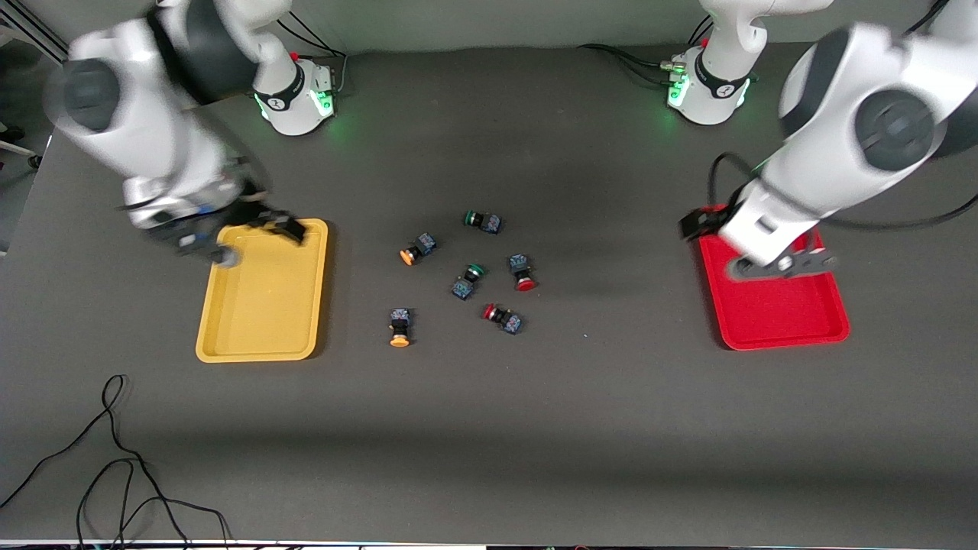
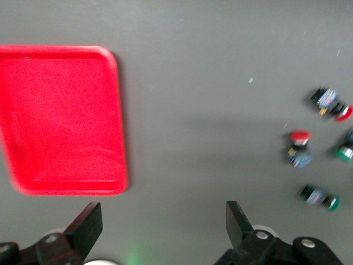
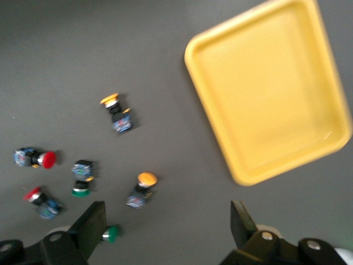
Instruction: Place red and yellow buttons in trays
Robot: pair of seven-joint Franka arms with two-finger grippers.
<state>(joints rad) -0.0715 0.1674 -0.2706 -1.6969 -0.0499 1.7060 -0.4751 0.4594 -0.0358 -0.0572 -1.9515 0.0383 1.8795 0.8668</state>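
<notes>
**Front view.** The yellow tray (image 1: 262, 292) lies toward the right arm's end of the table and the red tray (image 1: 774, 299) toward the left arm's end, so that each arm has a receptacle on its own side. Both trays hold nothing. The right gripper (image 1: 256, 238) hangs over the yellow tray's corner farthest from the camera, fingers apart and empty; the left gripper (image 1: 779, 264) hangs over the red tray's farther end, and its finger state cannot be told here. Six switches lie loose on the table (image 1: 489, 428) between the trays: two yellow buttons (image 1: 417, 249) (image 1: 399, 327), two red buttons (image 1: 523, 272) (image 1: 501, 317) and two green-capped switches (image 1: 482, 221) (image 1: 467, 280). All lie tipped on their sides, apparently scattered rather than arranged. By this count no sorting is yet done.

**Left wrist view.** The left gripper's fingers (image 2: 88, 223) stand wide apart, holding nothing. One red tray (image 2: 60, 118) is in view, empty. Two red buttons (image 2: 299, 148) (image 2: 332, 103) and two green-capped switches (image 2: 320, 197) (image 2: 346, 149) show, all well apart from the tray.

**Right wrist view.** The right gripper's fingers (image 3: 95, 221) are likewise spread and empty. One yellow tray (image 3: 269, 88) is in view, empty. Two yellow buttons (image 3: 116, 112) (image 3: 142, 189), two red buttons (image 3: 34, 158) (image 3: 41, 201) and two green-capped switches (image 3: 81, 176) (image 3: 110, 233) are counted, six in all.
</notes>
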